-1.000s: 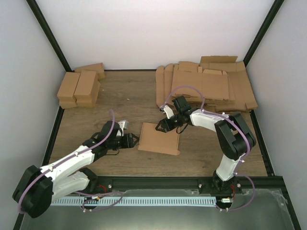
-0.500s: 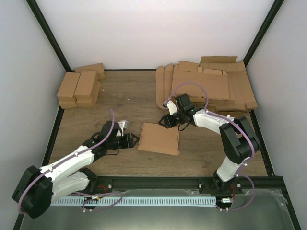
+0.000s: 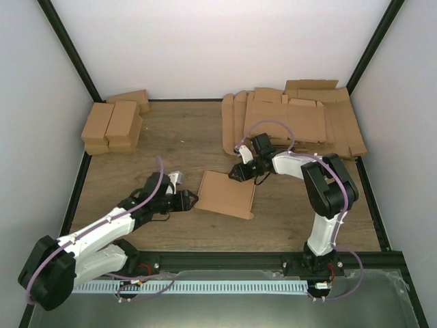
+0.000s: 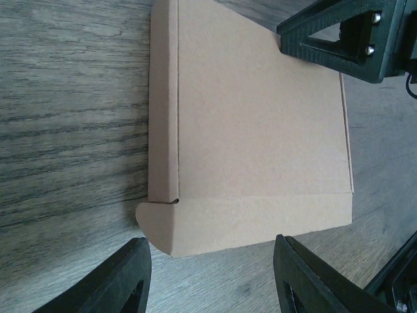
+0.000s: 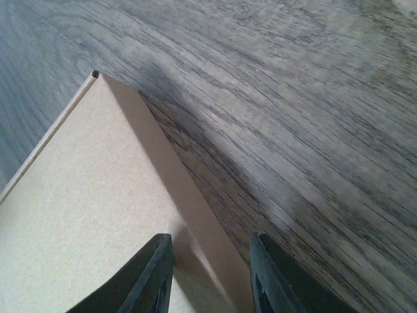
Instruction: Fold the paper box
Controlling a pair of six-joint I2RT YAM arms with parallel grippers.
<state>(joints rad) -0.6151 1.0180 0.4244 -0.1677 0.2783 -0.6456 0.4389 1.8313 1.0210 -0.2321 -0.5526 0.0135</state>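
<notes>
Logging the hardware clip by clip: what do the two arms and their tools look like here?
The left arm and right arm are white shells with black joints. A lilac cable loops along each. The left tool and right tool have matte black fingers with rounded tips; the right one shows a triangular openwork frame with silver screws. No markings visible.

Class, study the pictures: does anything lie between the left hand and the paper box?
Nothing visible does. The left hand is open and faces the near corner of the paper box, with only a bare strip of wooden table between them.
</notes>
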